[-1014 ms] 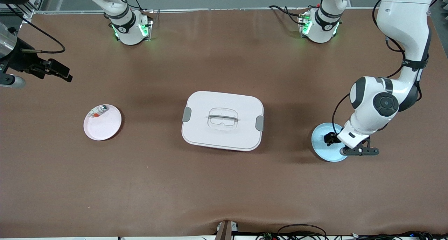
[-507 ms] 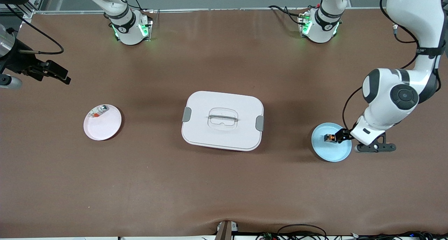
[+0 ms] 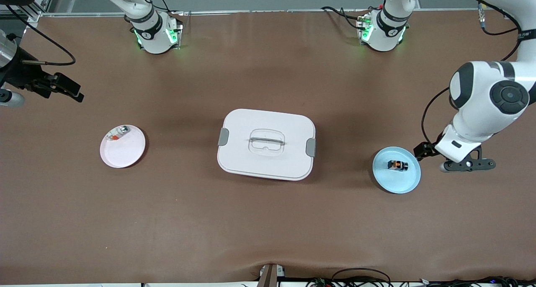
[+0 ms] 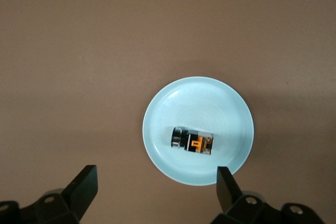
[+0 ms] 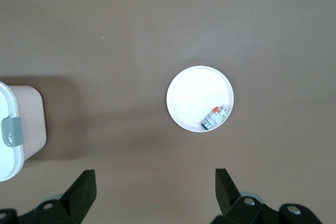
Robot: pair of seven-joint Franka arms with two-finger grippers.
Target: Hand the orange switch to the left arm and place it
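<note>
Front view shows a brown table (image 3: pixel 268 220) with cables along its near edge. On it the orange switch (image 3: pixel 397 165) lies in the blue plate (image 3: pixel 396 182) toward the left arm's end. The left gripper (image 3: pixel 423 151), fingers apart and empty, hangs just beside that plate; a second ago it was over the plate. The white box (image 3: pixel 266 144) sits mid-table, a pink plate (image 3: pixel 122 146) well apart. The right gripper (image 3: pixel 63 87), also spread, waits above the table's end.
</note>
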